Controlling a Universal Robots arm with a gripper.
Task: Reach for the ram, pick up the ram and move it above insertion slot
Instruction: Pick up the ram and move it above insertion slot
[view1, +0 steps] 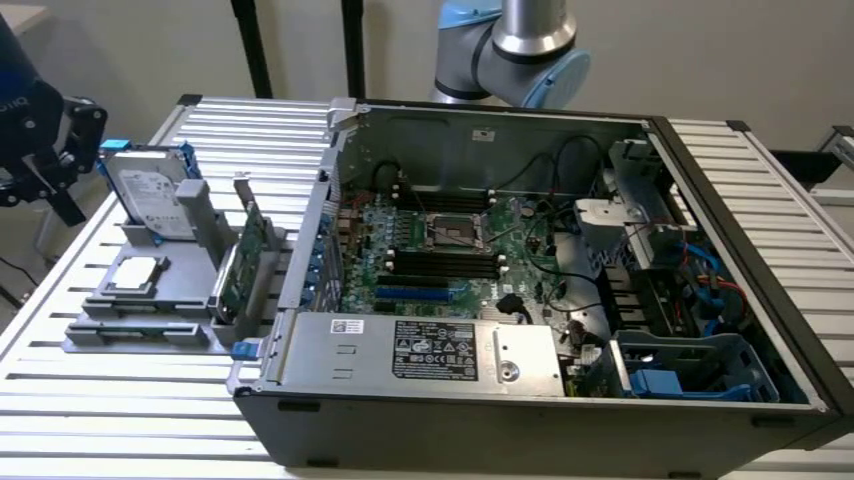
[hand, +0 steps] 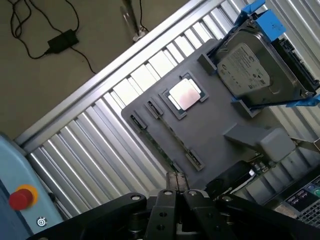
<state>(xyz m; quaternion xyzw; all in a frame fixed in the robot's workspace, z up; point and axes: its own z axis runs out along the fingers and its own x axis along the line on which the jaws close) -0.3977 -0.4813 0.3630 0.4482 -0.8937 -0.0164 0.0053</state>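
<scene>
The ram (hand: 159, 148) shows as a thin greenish edge, standing edge-on between two clips of the grey holder (hand: 215, 130). My gripper (hand: 176, 186) hangs above the holder, near one end of that strip, with its dark fingers pressed together and nothing between them. In the exterior view the gripper (view1: 60, 190) is at the far left, above and beside the holder (view1: 147, 300). The black insertion slots (view1: 441, 262) lie on the motherboard inside the open computer case (view1: 534, 400), well off to the exterior view's right of the gripper.
On the holder also sit a hard drive in a blue frame (hand: 250, 65), a square processor chip (hand: 185, 95) and an upright green card with a metal bracket (view1: 240, 265). A red button (hand: 20, 198) sits on a blue housing. Cables lie on the floor (hand: 60, 40).
</scene>
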